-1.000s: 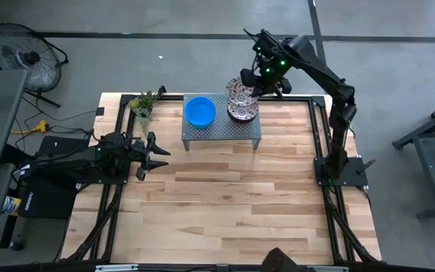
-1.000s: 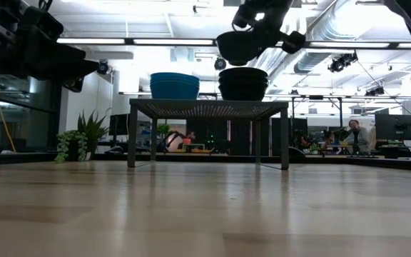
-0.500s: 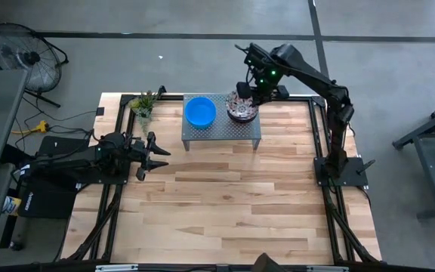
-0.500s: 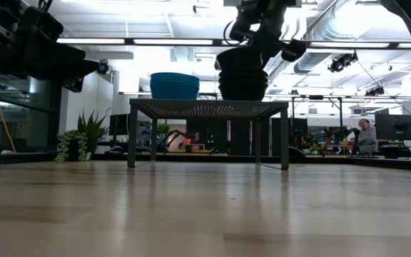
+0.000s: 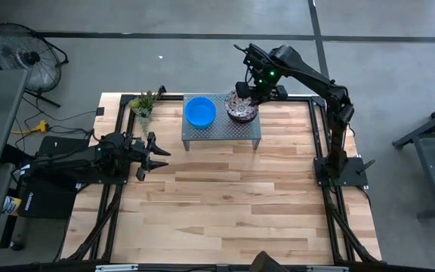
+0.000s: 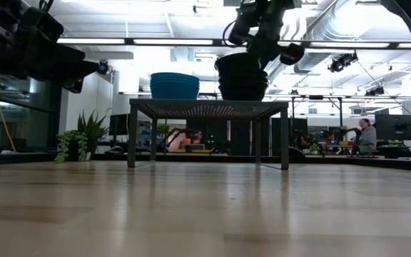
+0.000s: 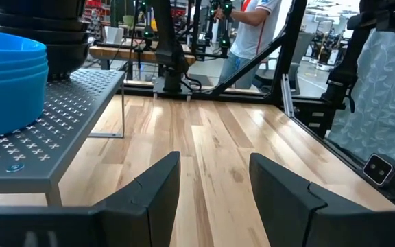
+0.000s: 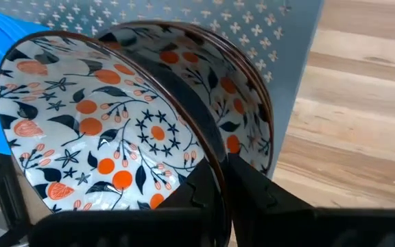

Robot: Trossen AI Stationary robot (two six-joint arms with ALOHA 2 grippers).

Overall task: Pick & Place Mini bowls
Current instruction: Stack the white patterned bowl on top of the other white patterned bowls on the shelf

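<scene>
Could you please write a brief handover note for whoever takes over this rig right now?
Right gripper: pinching the rim of the top floral bowl, which sits tilted on the floral stack on the grey stand.
Left gripper: open, empty, waiting over the table's left side.
Blue stack: on the stand beside the floral stack.
Done: both stacks are on the stand.
Left to do: release the top floral bowl and withdraw.

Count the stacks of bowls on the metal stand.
2: a blue stack toward the left arm's side, a floral stack toward the right arm's side. How many bowls each stack holds cannot be told exactly.
</scene>
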